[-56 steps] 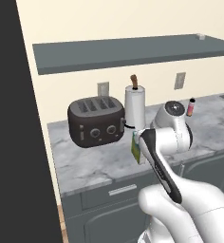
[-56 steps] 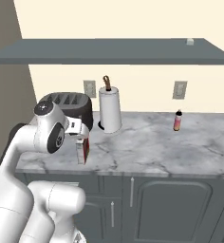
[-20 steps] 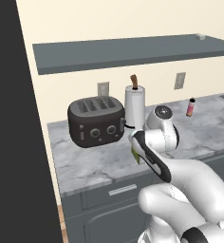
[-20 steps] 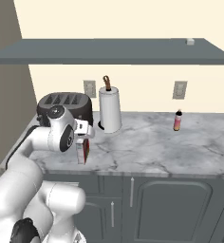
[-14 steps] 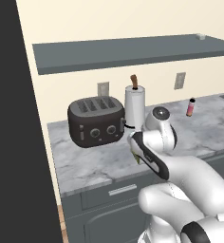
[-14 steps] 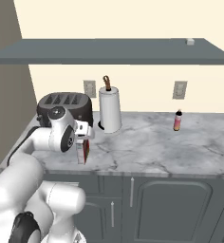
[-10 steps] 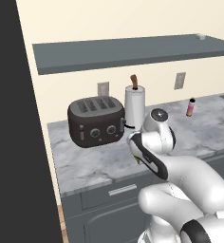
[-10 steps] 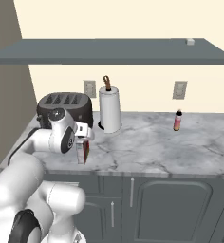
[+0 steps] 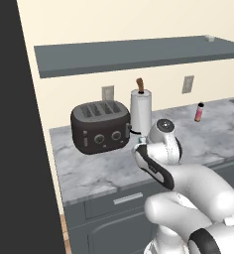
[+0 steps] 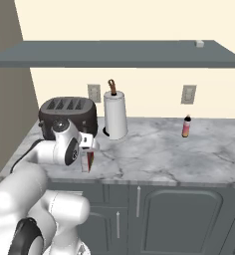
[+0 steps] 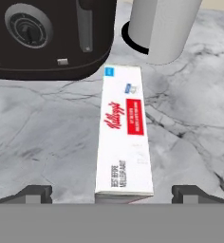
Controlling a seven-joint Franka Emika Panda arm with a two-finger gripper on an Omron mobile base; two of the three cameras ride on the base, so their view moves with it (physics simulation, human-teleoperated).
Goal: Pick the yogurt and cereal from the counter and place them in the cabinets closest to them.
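- Step in hand, as I judge it: approach to the cereal (image 11: 124, 137). I have the gripper (image 11: 113, 192) poised over the box, jaws spread wide, one fingertip on either side of its white top face, nothing held.
- Cereal location: upright on the counter (image 10: 154, 154), near its front edge toward the left end, just in front of the toaster (image 10: 68, 115). In the right base view the box (image 10: 88, 160) shows beside the arm's wrist.
- Next move calls for: descend so the fingertips straddle the broad faces of the box, close, then lift straight up before any sideways travel. The destination is the cabinets (image 10: 114, 54), the shelf slab directly overhead.
- Obstructions: the toaster (image 11: 47, 38) stands just behind the box and the paper-towel roll (image 11: 163, 28) behind it to the right in the hand view. I judge that a tilted lift could knock either.
- Yogurt (image 10: 199, 44): a tiny item sits at the right end of the shelf slab; too small for me to confirm what it is.
- Other items: a slim pink-red bottle (image 10: 186, 126) stands well apart toward the back of the counter, clear of the work.
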